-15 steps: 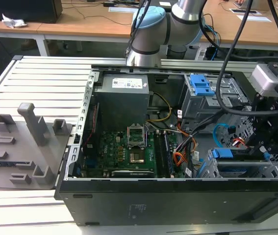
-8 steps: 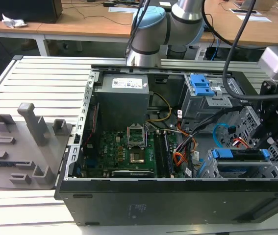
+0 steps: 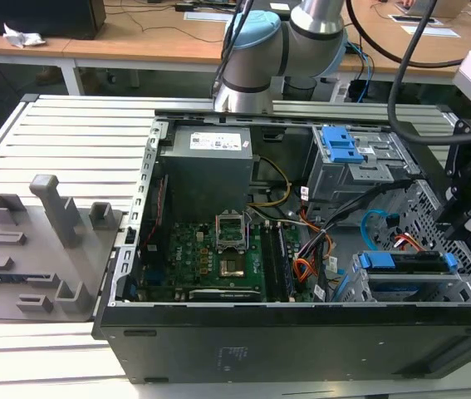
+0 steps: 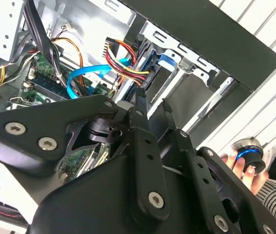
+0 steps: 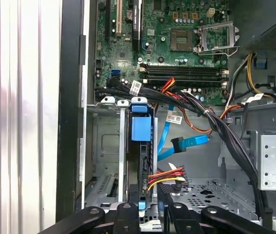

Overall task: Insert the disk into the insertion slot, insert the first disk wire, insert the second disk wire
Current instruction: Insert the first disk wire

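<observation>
The disk (image 3: 405, 264), black in a bright blue carrier, sits in the insertion slot (image 3: 468, 287), the low perforated grey cage at the exterior view's right. In the first wrist view the disk (image 5: 141, 141) stands on edge inside the cage (image 5: 103, 146). My gripper (image 5: 151, 209) hangs just above its near end, open with nothing between the fingers (image 4: 138, 97). A blue flat wire (image 5: 184, 143) ends loose in the air beside the disk. A red, yellow and black wire bundle (image 5: 169, 174) reaches the disk's side; I cannot tell whether it is plugged in.
A taller grey cage with a blue clip (image 3: 340, 145) stands behind the slot. The motherboard (image 3: 210, 253) and black cables (image 5: 215, 126) fill the case. A person's hand (image 4: 242, 165) rests on a round knob outside the case wall. Grey fixtures (image 3: 44, 241) lie at the exterior view's left.
</observation>
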Available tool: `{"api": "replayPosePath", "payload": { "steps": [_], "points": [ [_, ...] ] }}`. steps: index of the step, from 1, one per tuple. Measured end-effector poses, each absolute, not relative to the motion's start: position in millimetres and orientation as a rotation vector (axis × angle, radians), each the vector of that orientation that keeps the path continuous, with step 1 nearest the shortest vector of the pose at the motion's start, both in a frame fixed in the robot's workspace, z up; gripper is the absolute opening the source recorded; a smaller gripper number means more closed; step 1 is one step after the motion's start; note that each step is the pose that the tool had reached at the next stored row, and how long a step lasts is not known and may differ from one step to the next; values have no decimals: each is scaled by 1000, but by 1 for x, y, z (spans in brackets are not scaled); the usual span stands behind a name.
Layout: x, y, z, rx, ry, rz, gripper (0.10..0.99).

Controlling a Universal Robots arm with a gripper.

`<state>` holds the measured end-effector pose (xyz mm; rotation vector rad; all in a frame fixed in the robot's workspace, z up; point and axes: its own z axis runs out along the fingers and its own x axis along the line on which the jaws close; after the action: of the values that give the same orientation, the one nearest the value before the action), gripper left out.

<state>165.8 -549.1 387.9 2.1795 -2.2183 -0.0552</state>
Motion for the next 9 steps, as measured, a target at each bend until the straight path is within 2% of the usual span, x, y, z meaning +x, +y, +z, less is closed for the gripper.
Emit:
{"api": "replayPosePath", "payload": {
  "steps": [6,7,8,9],
  "points": [
    [166,-549,388,2180,-2219,-56,282],
    [166,-549,388,2180,-2219,-56,149],
    [166,-549,388,2180,-2219,-56,106],
    [166,-549,388,2180,-2219,-56,106]
  ]
}}
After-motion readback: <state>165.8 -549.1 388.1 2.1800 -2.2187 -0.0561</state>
